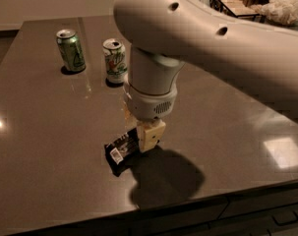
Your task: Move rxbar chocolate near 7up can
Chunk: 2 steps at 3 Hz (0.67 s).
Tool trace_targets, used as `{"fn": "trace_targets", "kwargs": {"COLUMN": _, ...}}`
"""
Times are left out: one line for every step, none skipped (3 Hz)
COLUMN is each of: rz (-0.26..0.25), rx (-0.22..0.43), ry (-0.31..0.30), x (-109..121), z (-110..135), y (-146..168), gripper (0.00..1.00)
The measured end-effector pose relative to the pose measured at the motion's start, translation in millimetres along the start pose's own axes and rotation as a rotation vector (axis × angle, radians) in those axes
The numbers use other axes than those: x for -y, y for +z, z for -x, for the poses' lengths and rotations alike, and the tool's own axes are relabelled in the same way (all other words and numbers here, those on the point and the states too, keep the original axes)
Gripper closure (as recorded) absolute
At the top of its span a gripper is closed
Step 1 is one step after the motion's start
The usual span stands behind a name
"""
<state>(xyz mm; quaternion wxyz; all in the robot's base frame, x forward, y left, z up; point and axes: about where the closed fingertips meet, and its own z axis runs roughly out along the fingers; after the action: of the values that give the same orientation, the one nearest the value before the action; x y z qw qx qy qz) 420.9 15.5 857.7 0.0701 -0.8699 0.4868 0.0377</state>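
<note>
Pincer [147,137] apparently gripping 1 rxbar chocolate [120,151]; 1 7up can [115,60]; 1 green can [71,50]

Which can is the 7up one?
Look at the dark table, toward its far left, beyond the gripper holding the rxbar chocolate. Two cans stand there. The 7up can is the right one, white-silver with green lettering; the other can is all green.

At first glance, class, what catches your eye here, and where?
A big white arm fills the upper right, its gripper down at the front centre, at the right end of the black rxbar chocolate. Behind, at the back left, stand the white 7up can and a green can further left.
</note>
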Motion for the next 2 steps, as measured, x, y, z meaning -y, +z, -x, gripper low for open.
{"fn": "trace_targets", "kwargs": {"rz": -0.047, "rx": -0.014, "ry": 0.103, "x": 19, "z": -20, "y": -14, "gripper": 1.00}}
{"fn": "trace_targets", "kwargs": {"rz": -0.102, "rx": -0.023, "ry": 0.211, "x": 32, "z": -42, "y": -29, "gripper": 1.00}}
